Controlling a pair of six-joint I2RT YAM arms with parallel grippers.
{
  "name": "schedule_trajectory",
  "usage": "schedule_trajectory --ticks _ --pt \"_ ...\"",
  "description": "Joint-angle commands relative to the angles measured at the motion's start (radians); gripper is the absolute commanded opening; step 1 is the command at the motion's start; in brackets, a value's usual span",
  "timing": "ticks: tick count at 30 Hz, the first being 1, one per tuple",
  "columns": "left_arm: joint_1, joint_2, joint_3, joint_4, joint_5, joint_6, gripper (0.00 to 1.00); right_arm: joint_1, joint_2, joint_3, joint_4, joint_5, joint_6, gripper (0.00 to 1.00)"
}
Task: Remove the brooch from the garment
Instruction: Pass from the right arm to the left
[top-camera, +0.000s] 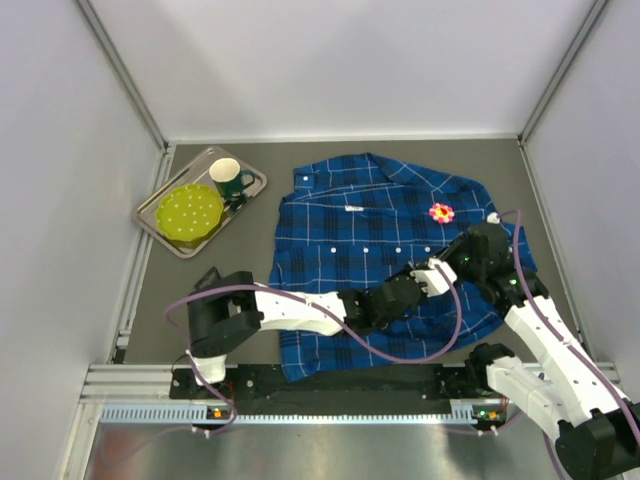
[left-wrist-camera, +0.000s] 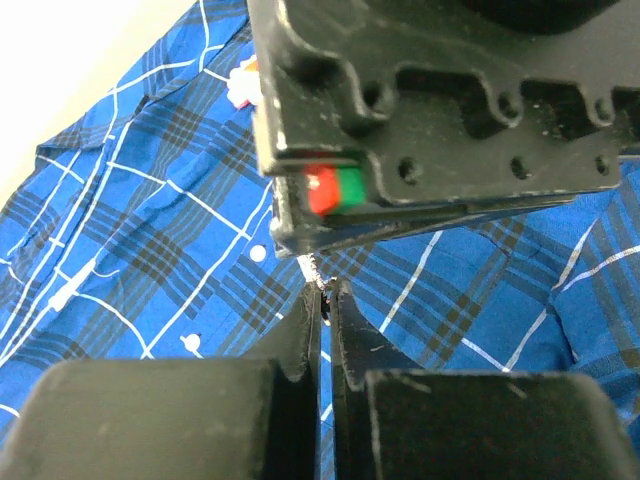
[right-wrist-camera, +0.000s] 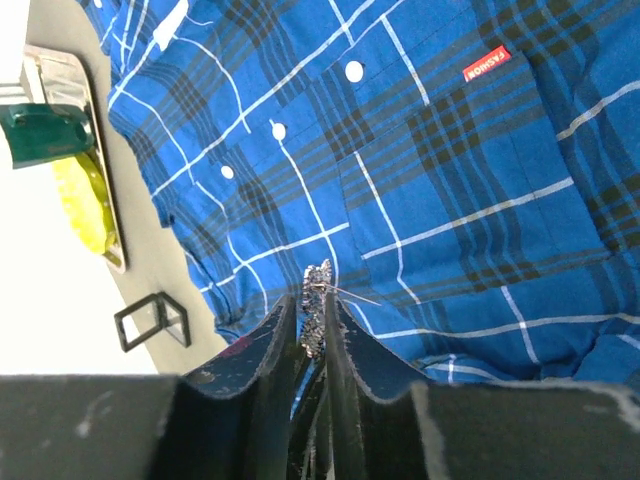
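Note:
The blue plaid shirt lies flat on the grey table, collar at the right side; it also shows in the left wrist view and the right wrist view. My right gripper is shut on a small glittery silver brooch, held just above the cloth with its thin pin sticking out to the right. My left gripper is shut at the tip of the same brooch, facing the right gripper. Both meet over the shirt's right half, the left gripper coming from the left.
A pink flower ornament sits on the shirt's chest beyond the grippers. A metal tray at the far left holds a green mug and a yellow-green disc. White walls close in the table on three sides.

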Motion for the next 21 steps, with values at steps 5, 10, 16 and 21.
schedule_trajectory --ticks 5,10,16,21 --pt "0.037 -0.098 -0.065 0.053 0.032 -0.105 0.00 0.014 -0.063 0.061 0.007 -0.011 -0.138 0.46" --pt "0.086 -0.193 -0.130 0.033 0.152 -0.228 0.00 0.014 -0.109 0.078 0.004 -0.070 -0.194 0.58" --pt "0.150 -0.315 -0.208 0.027 0.326 -0.351 0.00 0.012 -0.140 0.124 -0.002 -0.119 -0.290 0.73" --pt "0.244 -0.401 -0.288 0.056 0.596 -0.495 0.00 -0.022 -0.140 0.148 -0.002 -0.219 -0.419 0.77"
